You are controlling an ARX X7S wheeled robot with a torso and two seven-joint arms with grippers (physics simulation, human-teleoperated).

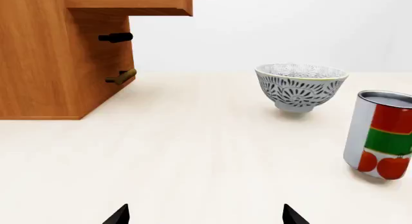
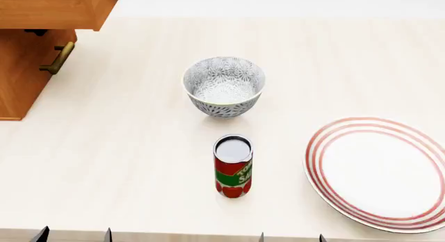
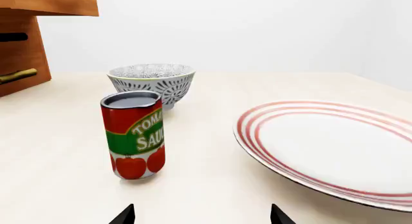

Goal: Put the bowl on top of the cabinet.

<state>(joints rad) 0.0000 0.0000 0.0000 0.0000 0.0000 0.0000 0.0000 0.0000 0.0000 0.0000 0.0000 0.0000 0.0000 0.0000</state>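
The bowl (image 2: pixel 224 85), white with a dark leaf pattern, stands upright on the pale table, also visible as the bowl (image 1: pixel 300 86) and the bowl (image 3: pixel 152 82). The orange-brown cabinet (image 2: pixel 31 23) with brass handles fills the far left corner; its side shows as the cabinet (image 1: pixel 58 55), and the cabinet (image 3: pixel 26 45) shows too. My left gripper (image 2: pixel 74 234) is open at the near table edge, well short of the bowl, its tips seen at the left gripper (image 1: pixel 206 215). My right gripper (image 2: pixel 291 237) is open too, tips at the right gripper (image 3: pixel 202 215). Neither holds anything.
A tomato sauce can (image 2: pixel 232 166) stands upright between the bowl and the near edge, also the can (image 1: pixel 381 134) and the can (image 3: pixel 133 134). A large red-ringed white plate (image 2: pixel 379 171) lies at the right, the plate (image 3: pixel 335 147). One cabinet drawer juts out above the table.
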